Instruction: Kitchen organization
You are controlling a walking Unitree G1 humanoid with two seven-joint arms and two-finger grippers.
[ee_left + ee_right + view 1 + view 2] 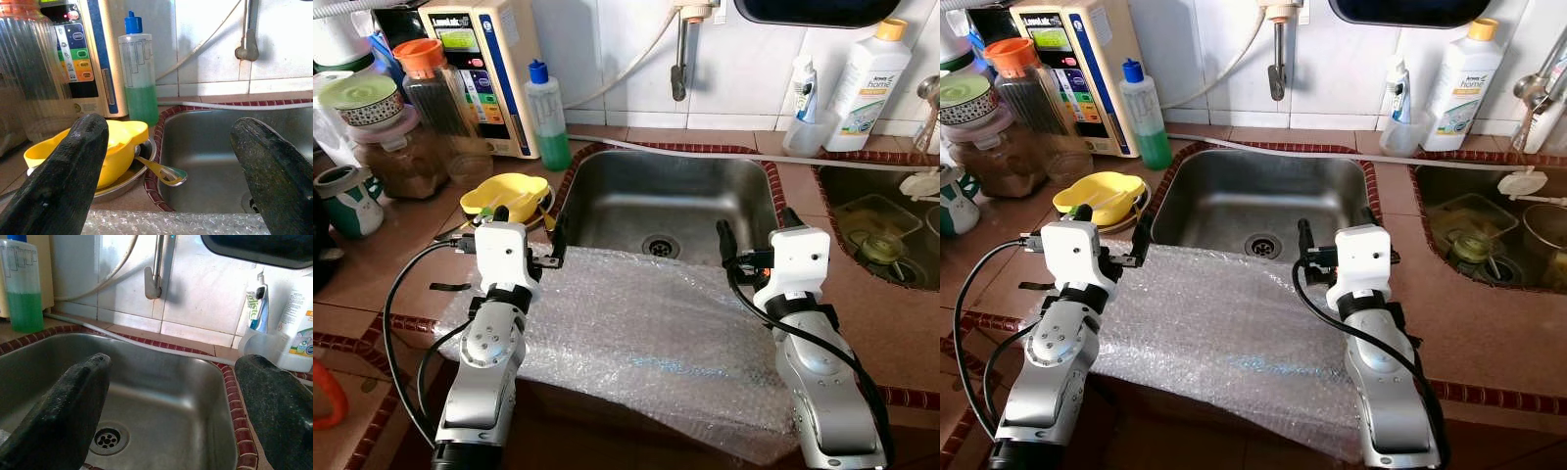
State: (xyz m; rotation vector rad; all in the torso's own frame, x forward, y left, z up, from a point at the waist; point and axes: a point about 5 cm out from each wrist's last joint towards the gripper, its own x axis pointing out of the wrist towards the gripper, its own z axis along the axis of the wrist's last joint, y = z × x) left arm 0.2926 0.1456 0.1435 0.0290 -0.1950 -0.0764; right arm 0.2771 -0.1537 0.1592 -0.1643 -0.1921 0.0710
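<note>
Left eye view showed bubble wrap [626, 333] spread on the tabletop [862, 294] before the sink [666, 201]; left wrist view had the left gripper [168, 181] gaping beside a yellow bowl [110, 147]; right wrist view had the right gripper [181, 411] spread wide over the basin.

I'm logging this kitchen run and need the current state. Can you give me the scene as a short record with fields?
setting: tiled kitchen counter with a steel sink
work item: bubble wrap sheet spread over the counter's front edge, reaching the sink's near rim
left gripper: open, above the wrap's left far corner, holding nothing
right gripper: open, above the wrap's right far edge, holding nothing
left of sink: yellow bowl on a metal plate, green soap bottle behind it
right of sink: white bottle by the wall
</note>
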